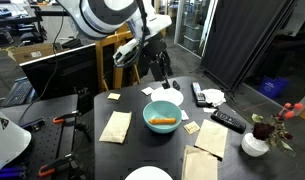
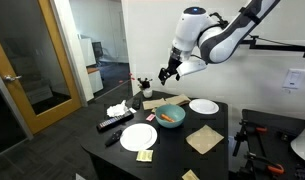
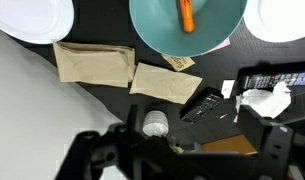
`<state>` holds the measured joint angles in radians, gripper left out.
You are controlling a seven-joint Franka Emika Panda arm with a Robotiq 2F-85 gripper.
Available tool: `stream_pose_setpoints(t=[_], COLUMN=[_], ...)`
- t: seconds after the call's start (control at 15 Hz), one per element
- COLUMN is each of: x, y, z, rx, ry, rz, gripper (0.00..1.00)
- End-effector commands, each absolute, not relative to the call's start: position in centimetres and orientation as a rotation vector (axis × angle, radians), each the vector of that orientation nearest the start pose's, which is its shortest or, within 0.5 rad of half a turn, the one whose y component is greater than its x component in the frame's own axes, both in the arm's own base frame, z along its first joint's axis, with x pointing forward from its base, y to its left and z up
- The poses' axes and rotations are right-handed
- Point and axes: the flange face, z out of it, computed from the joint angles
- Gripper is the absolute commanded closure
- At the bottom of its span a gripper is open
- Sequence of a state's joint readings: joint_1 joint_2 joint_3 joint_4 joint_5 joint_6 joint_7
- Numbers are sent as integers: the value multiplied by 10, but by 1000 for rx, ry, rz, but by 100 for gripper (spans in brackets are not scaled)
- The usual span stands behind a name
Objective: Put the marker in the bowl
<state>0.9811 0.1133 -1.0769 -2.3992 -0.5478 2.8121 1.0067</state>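
The fingers [image 3: 89, 156] stand spread wide apart with nothing between them, released and empty. In both exterior views they hang well above the worktop [image 1: 144, 148], clear of everything on it.

The marker [image 3: 187, 14] lies inside the bowl [image 3: 152, 30], resting on its bottom. In the wrist view, bowl and marker sit well beyond the fingertips, at the far edge of the picture. In an exterior view the bowl [image 1: 162, 117] stands below the fingers and a little nearer the camera, with the orange marker [image 1: 165, 121] lying flat in it. The same shows in an exterior view from the opposite side, with the marker [image 2: 167, 117] in the bowl [image 2: 172, 116].

Two brown napkins [image 3: 92, 64] lie between the fingers and the bowl, side by side and just touching. A white plate [image 3: 32, 18] sits on each side of the bowl. Near one finger lie the black remote controls [image 3: 207, 106] and a crumpled white tissue [image 3: 264, 101], close together. A small white pot of flowers [image 1: 255, 143] shows close to the fingers in the wrist view, near the worktop's edge.
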Motion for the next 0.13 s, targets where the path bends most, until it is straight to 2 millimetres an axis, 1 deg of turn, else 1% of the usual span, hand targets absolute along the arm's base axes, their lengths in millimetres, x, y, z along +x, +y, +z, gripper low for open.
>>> stream_pose_setpoints(t=[0.0, 0.07], x=[522, 522], y=[-24, -24], z=[323, 323], rx=[-3100, -3101], ry=[942, 942], rz=[-741, -741], gripper=[0, 0])
